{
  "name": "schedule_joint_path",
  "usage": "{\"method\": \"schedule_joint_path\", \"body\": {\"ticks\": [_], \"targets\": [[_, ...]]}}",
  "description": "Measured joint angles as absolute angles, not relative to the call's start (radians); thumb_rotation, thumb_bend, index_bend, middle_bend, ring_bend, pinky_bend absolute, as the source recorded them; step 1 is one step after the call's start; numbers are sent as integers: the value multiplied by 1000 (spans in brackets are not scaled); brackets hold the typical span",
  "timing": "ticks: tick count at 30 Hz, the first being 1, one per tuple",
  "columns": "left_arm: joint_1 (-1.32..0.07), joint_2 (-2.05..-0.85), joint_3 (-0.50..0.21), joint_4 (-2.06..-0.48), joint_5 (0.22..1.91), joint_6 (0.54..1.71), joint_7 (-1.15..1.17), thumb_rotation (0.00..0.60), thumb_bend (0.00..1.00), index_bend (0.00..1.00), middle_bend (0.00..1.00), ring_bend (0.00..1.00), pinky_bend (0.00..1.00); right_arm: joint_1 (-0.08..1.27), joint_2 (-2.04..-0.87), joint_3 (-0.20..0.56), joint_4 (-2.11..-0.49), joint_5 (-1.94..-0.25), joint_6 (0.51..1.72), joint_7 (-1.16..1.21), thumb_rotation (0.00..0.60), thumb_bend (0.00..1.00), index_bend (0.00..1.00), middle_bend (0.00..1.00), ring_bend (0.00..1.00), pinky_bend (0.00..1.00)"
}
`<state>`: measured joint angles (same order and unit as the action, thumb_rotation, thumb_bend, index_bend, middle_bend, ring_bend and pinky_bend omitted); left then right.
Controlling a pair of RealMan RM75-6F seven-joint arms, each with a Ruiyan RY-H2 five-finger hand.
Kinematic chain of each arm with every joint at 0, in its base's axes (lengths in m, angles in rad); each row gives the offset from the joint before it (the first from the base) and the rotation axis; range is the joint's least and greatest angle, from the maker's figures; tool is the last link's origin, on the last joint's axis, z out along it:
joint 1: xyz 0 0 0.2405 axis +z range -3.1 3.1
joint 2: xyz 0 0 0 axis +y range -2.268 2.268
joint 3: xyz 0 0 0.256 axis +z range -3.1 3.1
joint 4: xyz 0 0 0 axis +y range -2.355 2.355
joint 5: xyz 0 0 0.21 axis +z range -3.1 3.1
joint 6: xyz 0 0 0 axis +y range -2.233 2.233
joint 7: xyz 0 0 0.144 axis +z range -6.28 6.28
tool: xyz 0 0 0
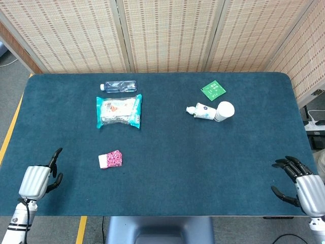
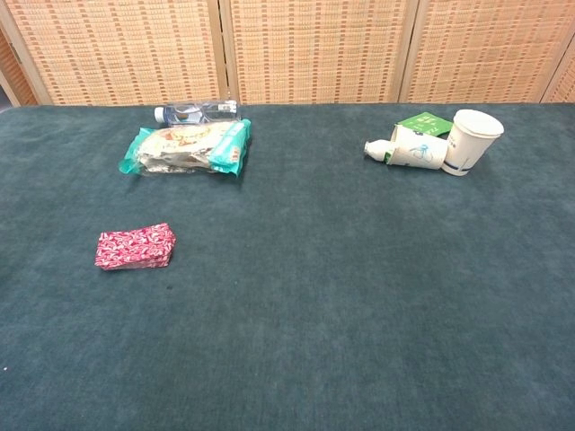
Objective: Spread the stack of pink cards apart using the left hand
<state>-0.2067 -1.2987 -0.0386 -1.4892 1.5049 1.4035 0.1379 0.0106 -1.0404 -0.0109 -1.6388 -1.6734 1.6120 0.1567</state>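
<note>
While the pink cards lie stacked | left hand waits empty, fingers apart, near-left | reach comes next.

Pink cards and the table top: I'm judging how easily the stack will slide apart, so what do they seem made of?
The pink cards look like thin printed card, possibly coated; a neat stack with visible layered edges. The table top seems covered in dark teal felt or short-pile fabric: matte, slightly fuzzy, no glare.
</note>
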Motion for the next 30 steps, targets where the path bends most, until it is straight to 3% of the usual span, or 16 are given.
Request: {"method": "schedule_joint_path", "body": {"ticks": [4,8,15,22,30], "targets": [[-236,-1282,-53,-1530,1461,1331,185,600,401,116,906,991,1000,13,-1036,-10,-1640,-1670,1607,165,600,127,334,254,156,320],[-284,-1269,-79,-1582,1379,1235,271,600,393,260,988,1000,1000,12,-1033,-14,-1638,-1677,1607,172,600,126,336,254,156,320],[-377,-1278,-135,-1639,1185,1103,405,600,399,344,1000,1000,1000,12,-1026,-20,-1633,-1690,1607,188,600,126,341,254,156,320],[-443,-1306,-171,-1680,999,1058,512,600,409,256,1000,1000,1000,13,-1023,-19,-1633,-1689,1606,197,600,127,342,254,156,320],[-497,-1422,-204,-1693,808,1140,647,600,404,219,1000,1000,1000,14,-1020,-20,-1634,-1689,1604,201,600,126,343,254,156,320]]}}
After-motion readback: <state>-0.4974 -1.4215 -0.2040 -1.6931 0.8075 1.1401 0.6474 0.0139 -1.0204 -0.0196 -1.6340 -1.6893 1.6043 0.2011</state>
